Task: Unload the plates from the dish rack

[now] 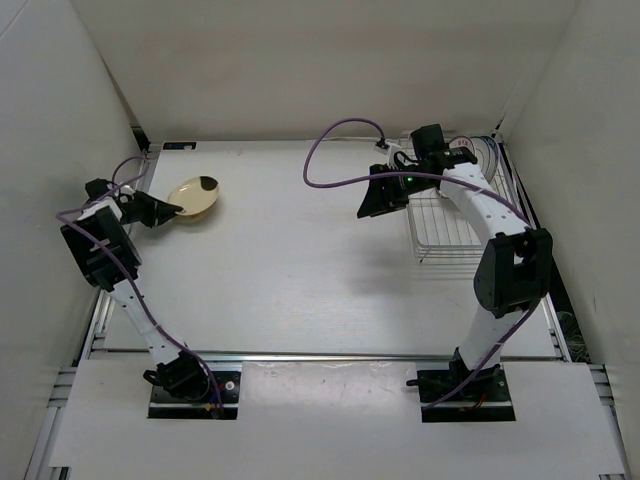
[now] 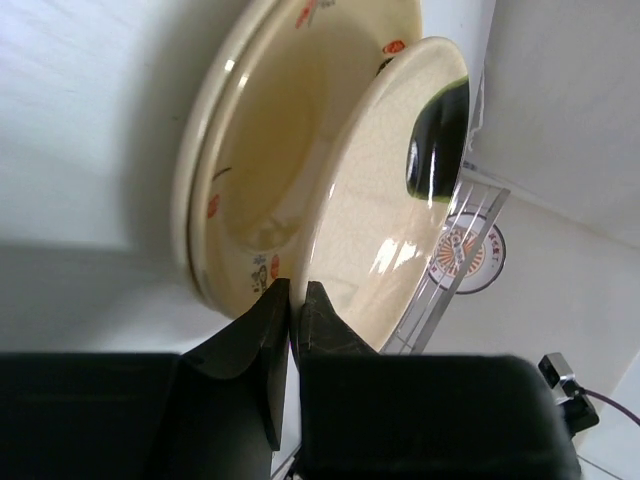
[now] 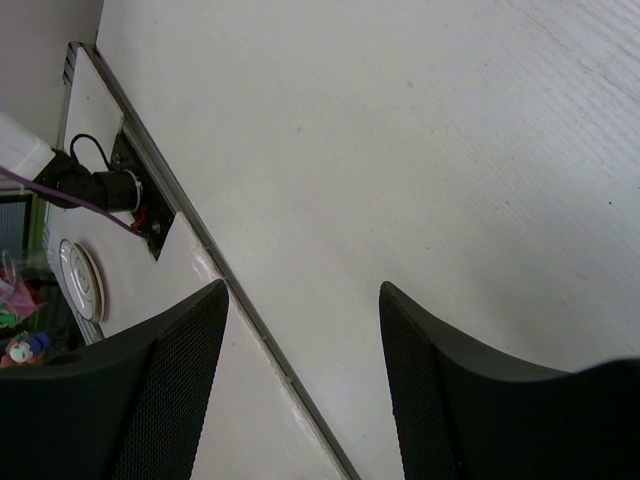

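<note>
Left fingers (image 2: 289,292) gripped the cream plate (image 2: 370,230) over a patterned plate (image 2: 250,150) far left; right fingers (image 3: 300,300) stood open; the dish rack (image 1: 445,228) apparently held another plate (image 1: 487,152).

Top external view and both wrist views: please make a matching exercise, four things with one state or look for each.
Things:
1. left gripper
2. right gripper
3. dish rack
4. cream-yellow plate

States:
A. open, holding nothing
B. has a dark spot at its edge
C. silver wire, at the right side
D. shut on a plate's rim

Pairs: 1-D, 2-A, 3-C, 4-B
</note>
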